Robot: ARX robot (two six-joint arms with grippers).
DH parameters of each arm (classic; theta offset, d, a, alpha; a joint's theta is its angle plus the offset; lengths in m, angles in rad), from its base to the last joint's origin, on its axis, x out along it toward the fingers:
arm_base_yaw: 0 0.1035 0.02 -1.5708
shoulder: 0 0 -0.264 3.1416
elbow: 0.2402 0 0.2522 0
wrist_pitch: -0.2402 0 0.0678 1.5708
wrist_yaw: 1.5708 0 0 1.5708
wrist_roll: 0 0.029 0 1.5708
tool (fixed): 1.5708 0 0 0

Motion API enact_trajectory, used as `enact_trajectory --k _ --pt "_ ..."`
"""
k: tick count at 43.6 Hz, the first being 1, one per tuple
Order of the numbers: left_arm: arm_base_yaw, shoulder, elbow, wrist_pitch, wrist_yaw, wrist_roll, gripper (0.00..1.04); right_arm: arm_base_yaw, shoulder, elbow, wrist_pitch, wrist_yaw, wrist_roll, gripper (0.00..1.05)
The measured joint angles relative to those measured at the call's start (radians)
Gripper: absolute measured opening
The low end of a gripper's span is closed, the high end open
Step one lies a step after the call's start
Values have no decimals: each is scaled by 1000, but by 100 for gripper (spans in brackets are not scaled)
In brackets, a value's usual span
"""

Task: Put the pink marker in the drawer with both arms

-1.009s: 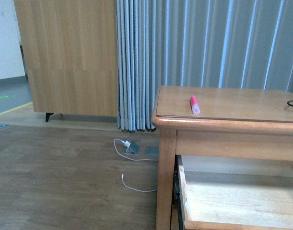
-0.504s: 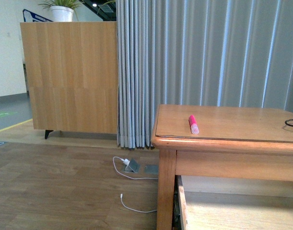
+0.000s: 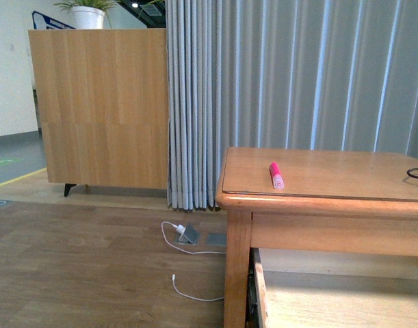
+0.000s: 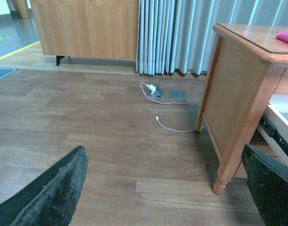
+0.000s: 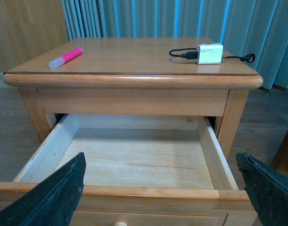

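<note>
The pink marker [image 3: 276,175] lies on top of the wooden cabinet [image 3: 318,205], near its left front edge, pale end toward me. It also shows in the right wrist view as the pink marker [image 5: 65,57]. The drawer [image 5: 212,150] under the top is pulled out, with bare wood inside. My right gripper [image 5: 161,195] hangs open in front of the drawer's front rim, well short of the marker. My left gripper [image 4: 165,197] is open over the floor, left of the cabinet's side and leg [image 4: 224,174]. Neither arm shows in the front view.
A white charger block [image 5: 209,53] with a black cable lies at the front right of the cabinet top. On the floor are a white cable [image 3: 188,294] and a floor socket [image 3: 189,235]. A grey curtain [image 3: 297,82] and a wooden sideboard [image 3: 102,109] stand behind.
The front view has tilted upward, so the cabinet sits lower in the picture and the sideboard's top shows. The marker keeps its place on the cabinet top.
</note>
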Motion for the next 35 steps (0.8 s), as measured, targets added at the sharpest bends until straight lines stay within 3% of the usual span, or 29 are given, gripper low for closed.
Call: enact_trajectory --k 30,35 --pt "0 1 0 -1 -2 -2 99 0 0 0 0 0 0 96" --pt "-48 171 19 32 -59 -35 99 0 0 0 0 1 0 96"
